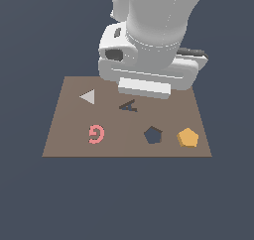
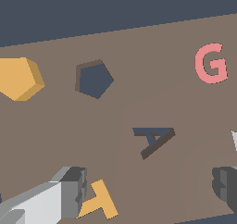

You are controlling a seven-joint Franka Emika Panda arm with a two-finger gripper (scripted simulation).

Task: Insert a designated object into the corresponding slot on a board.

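The orange pentagon block lies flat on the brown board, at its near corner on the exterior view's right. Just beside it is the dark pentagon slot, with nothing in it. The arm's white hand hangs over the far part of the board and hides its fingers in the exterior view. In the wrist view my gripper is open, its fingers wide apart above the board and holding nothing. It is well away from the pentagon.
The board also carries a pink G piece, a dark A-shaped cut-out, a white triangle and an orange T piece close to one finger. Dark floor surrounds the board.
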